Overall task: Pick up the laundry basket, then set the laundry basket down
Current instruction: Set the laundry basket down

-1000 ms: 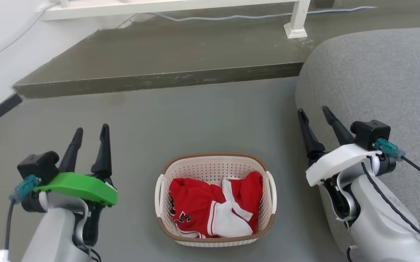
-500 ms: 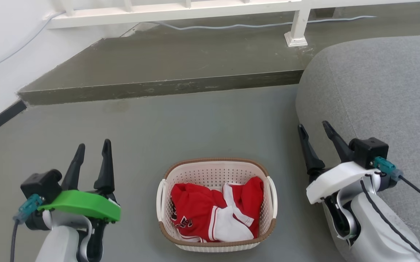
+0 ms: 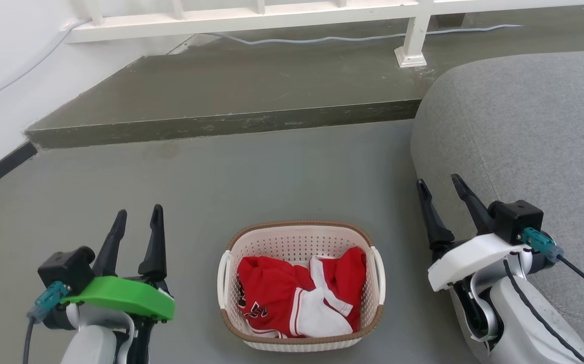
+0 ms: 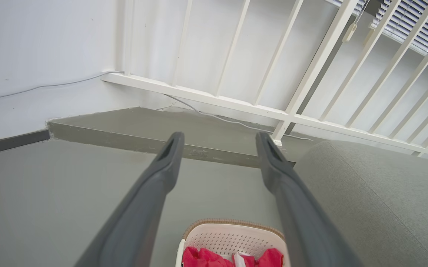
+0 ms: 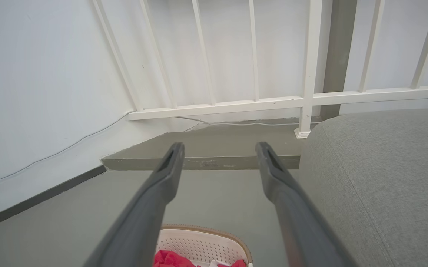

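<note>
The laundry basket (image 3: 299,240), cream-white and perforated with a brown rim and white side handles, stands on the grey floor low in the head view's middle. Red and white clothes (image 3: 297,298) lie in it. My left gripper (image 3: 137,220) is open to the basket's left, apart from it, fingers pointing away from me. On the basket's right my right gripper (image 3: 438,184) is open too, with nothing between its fingers. The left wrist view shows the left gripper (image 4: 218,139) above the basket's far rim (image 4: 232,224); in the right wrist view the right gripper (image 5: 219,148) points past the rim (image 5: 206,229).
A grey sofa (image 3: 524,131) rises close on the right, beside my right arm. A raised concrete step (image 3: 231,91) crosses the floor ahead, with a white railing (image 3: 251,12) and a cable (image 3: 352,35) behind it. A white wall (image 3: 3,76) closes the left side.
Compared with a second ago the whole head view has shifted down, so the camera moved. The left gripper sits slightly lower and further right than half a second ago. The basket has stayed on the floor.
</note>
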Motion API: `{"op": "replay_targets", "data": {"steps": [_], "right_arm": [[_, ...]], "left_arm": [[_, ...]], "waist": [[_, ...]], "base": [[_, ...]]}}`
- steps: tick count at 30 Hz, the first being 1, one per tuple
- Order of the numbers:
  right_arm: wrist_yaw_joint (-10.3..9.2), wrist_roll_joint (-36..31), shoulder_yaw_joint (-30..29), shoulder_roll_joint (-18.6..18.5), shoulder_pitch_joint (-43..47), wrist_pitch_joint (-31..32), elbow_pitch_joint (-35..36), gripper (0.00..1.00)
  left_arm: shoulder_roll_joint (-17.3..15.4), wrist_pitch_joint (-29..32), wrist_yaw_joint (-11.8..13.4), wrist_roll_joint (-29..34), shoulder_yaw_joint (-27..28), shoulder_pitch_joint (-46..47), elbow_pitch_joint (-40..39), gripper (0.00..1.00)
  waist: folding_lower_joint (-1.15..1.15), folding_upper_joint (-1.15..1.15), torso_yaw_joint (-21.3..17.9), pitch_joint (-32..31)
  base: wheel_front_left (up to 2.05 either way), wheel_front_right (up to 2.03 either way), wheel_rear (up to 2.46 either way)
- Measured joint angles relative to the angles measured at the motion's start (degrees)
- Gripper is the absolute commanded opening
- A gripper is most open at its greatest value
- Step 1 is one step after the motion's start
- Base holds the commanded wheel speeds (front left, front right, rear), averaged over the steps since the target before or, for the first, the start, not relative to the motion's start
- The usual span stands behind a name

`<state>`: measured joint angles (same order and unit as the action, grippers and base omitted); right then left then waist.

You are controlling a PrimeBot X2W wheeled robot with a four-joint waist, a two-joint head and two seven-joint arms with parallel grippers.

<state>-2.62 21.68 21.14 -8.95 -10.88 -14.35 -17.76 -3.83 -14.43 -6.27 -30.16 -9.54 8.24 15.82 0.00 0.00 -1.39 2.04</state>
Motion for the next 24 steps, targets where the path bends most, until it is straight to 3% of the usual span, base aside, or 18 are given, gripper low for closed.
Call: {"op": "replay_targets", "data": {"steps": [24], "right_arm": [[0.09,-0.7,-1.5,0.4,2.1,0.0,1.5,1.00]], "left_arm": [[0.9,0.0,-0.3,0.6,0.3,-1.2,-1.2,1.00]], "waist": [[0.00,0.00,0.0,0.3]], "base": [[0.00,0.00,0.00]]}}
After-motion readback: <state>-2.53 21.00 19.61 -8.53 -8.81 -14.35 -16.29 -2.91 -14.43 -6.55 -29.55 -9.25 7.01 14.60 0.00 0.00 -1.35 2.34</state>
